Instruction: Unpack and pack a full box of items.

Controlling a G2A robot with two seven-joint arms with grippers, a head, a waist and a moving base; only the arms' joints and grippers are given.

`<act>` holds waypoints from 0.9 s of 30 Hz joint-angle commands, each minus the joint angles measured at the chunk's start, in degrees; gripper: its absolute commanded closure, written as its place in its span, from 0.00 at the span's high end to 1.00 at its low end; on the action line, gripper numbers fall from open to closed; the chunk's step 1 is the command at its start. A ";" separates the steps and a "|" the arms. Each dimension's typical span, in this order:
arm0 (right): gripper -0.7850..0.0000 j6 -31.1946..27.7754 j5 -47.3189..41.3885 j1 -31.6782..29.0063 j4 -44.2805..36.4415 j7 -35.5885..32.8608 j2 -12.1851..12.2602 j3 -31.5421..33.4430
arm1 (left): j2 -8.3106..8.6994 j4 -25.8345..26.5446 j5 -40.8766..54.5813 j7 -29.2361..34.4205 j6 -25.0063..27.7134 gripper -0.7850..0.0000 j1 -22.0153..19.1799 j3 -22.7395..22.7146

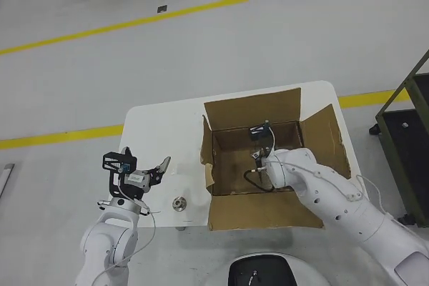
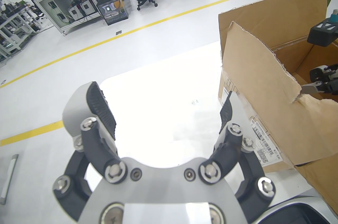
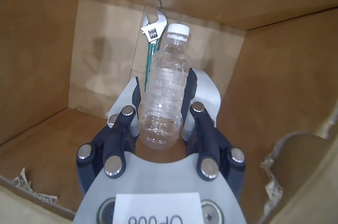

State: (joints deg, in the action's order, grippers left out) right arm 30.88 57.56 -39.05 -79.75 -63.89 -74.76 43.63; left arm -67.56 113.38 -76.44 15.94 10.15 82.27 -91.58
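Left jaws wide over table [image 1: 164, 125]; right jaws tight on boxed bottle [image 3: 166, 93]; grey floor [image 1: 93, 71]

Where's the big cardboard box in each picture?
Top view: the cardboard box stands open on the white table.
Left wrist view: it stands beyond the left gripper.
Right wrist view: its inside walls surround the right gripper, shut on a bottle.
Shared landmark: the torn flap.

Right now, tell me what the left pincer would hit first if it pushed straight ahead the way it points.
Most likely nothing near: the open left pincer points about level, above the white table, though depth is unclear. The cardboard box stands off to the side of that line.
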 commanded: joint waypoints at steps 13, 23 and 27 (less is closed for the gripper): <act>1.00 0.22 -1.48 3.15 7.22 -4.26 -2.33 -0.71 | 0.00 0.00 0.00 0.00 0.00 1.00 0.00 0.00; 0.80 -0.74 -0.96 3.72 11.62 -3.86 -3.96 -2.16 | 0.00 0.00 0.00 0.00 0.00 1.00 0.00 0.00; 0.44 -1.40 -1.19 4.03 13.41 -3.67 -4.70 -2.72 | 0.00 0.00 0.00 0.00 0.00 1.00 0.00 0.00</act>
State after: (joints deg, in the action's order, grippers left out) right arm 29.61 56.38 -35.06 -66.78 -67.56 -79.31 41.04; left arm -67.56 113.38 -76.44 15.94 10.15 82.27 -91.58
